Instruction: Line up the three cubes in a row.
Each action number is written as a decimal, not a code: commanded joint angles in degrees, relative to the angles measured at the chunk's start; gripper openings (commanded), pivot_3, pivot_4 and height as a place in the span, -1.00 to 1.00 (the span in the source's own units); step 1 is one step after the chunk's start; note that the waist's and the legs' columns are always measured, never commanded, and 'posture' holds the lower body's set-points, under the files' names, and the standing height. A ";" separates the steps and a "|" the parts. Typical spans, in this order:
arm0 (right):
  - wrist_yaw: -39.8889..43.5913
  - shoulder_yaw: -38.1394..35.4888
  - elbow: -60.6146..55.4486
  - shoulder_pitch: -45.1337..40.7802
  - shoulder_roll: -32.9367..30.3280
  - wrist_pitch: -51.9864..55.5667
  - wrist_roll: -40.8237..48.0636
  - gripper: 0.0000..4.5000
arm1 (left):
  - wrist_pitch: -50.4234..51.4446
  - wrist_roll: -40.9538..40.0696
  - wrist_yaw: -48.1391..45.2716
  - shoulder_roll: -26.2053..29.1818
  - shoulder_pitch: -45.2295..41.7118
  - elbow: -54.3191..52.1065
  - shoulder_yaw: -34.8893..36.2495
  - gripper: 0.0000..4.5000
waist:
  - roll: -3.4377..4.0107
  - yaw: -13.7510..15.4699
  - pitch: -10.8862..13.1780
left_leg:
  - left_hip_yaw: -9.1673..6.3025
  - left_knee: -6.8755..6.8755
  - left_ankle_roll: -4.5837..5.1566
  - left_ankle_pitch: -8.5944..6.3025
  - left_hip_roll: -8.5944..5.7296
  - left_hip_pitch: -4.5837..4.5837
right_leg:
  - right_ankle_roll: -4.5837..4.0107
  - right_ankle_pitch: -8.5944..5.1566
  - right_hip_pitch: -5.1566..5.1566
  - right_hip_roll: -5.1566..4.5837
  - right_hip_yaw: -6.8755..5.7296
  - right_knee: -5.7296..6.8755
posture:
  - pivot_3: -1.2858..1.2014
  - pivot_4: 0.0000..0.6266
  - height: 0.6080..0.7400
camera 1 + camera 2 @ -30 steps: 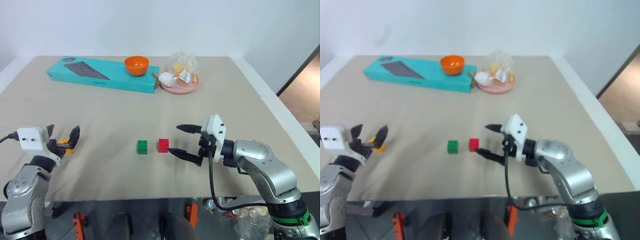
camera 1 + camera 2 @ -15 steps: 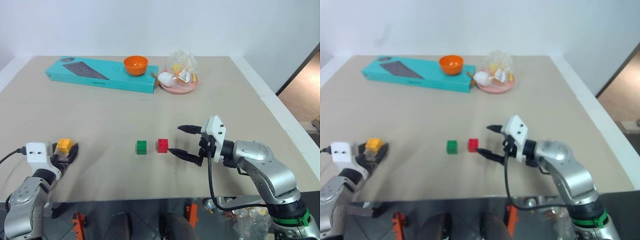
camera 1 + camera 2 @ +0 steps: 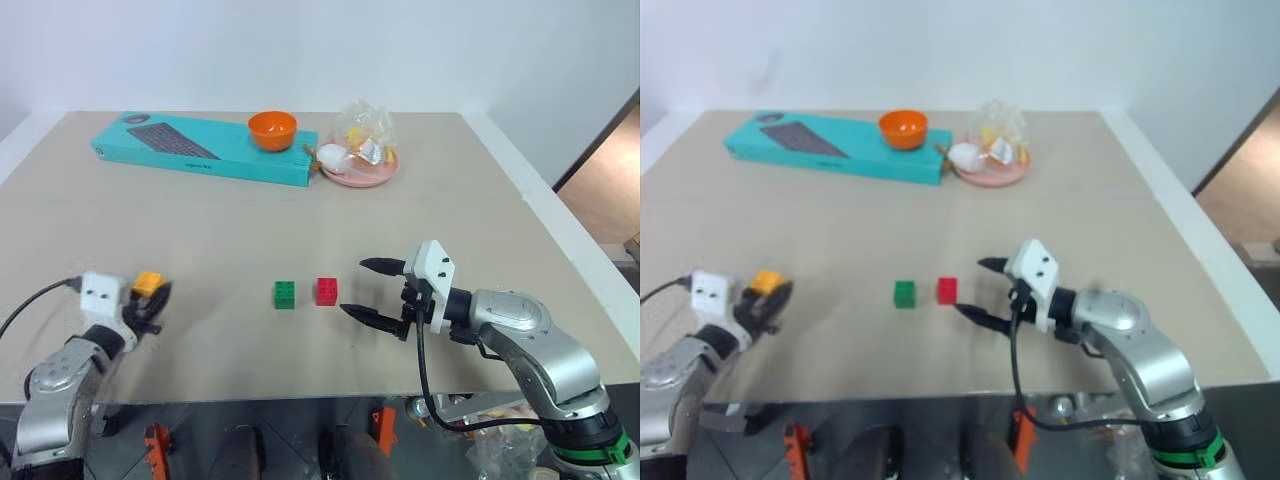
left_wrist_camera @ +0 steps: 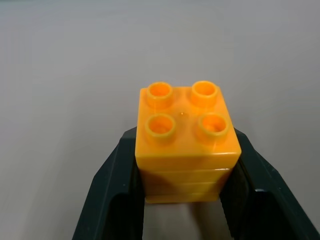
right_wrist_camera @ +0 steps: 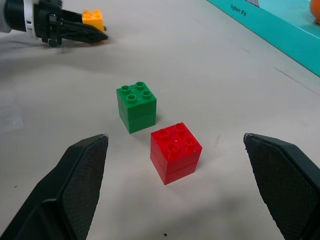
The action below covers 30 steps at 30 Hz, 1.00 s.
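So we're at the pickup stage for the last block. The left claw [image 3: 150, 298] is clamped on the yellow-orange cube [image 3: 148, 283] way over at the near left of the surface [image 3: 420, 200], well apart from the other two. The green cube [image 3: 285, 294] and red cube [image 3: 326, 291] sit just beside each other in the middle with a small gap, green on the left, already looking like the start of a row. The right claw [image 3: 372, 291] hangs wide open and holds nothing, just to the right of the red one.

My guess for the next move: lift the yellow-orange cube, carry it right, and set it down just left of the green one on the same line, studs up and squared to its neighbours. Spacing is the fiddly part.

View differences: the left wrist camera shows the grip properly, both black fingers [image 4: 112, 175] pressing the lower sides of the cube, studs on top. From the head camera you can barely make that out. The right wrist camera shows the gap between green and red nicely, plus the left claw with its cube far off behind them.
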 commanded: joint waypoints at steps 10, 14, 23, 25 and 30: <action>1.51 -2.64 -3.52 -2.07 -1.48 0.94 3.37 1.00 | -9.49 -0.30 -37.76 10.94 -18.24 13.89 -18.20 -0.40 | 0.01 -0.14 0.01 | 0.06 -0.08 0.00 0.00 0.02 0.00 | -0.07 0.01 -0.10 0.26 0.05 -0.03 | 0.03 -0.52 1.00; 3.91 -1.92 -3.21 -2.76 -2.77 0.19 3.37 1.00 | -12.13 0.27 -45.09 10.90 -26.89 24.63 -19.48 -0.40 | 0.01 -0.14 0.01 | -0.02 -0.08 0.00 0.00 0.03 -0.07 | -0.10 0.00 -0.13 0.43 -0.08 -0.02 | 0.03 -0.52 1.00; 7.00 -2.62 -1.65 -3.11 -3.89 -0.44 3.53 1.00 | -17.42 1.22 -53.60 10.25 -32.47 33.79 -20.32 -0.40 | 0.01 -0.16 0.01 | 0.00 -0.06 0.04 -0.04 -0.08 -0.23 | 0.05 -0.10 -0.19 0.34 -0.05 -0.05 | 0.03 -0.52 1.00; 7.58 -2.93 -1.22 -3.00 -3.99 -0.34 3.91 1.00 | -18.56 1.54 -54.86 10.81 -32.21 34.42 -20.21 -0.40 | 0.01 -0.16 0.01 | -0.03 -0.03 0.04 -0.04 -0.08 -0.25 | 0.04 -0.09 -0.19 0.35 -0.08 -0.04 | 0.03 -0.52 1.00; 8.95 -2.74 0.08 -2.90 -4.17 -1.04 3.43 1.00 | -21.18 2.49 -55.49 10.84 -31.32 35.62 -20.12 -0.40 | 0.01 -0.16 0.01 | -0.04 0.02 0.05 -0.04 -0.08 -0.23 | 0.02 -0.07 -0.19 0.34 -0.08 -0.03 | 0.03 -0.52 1.00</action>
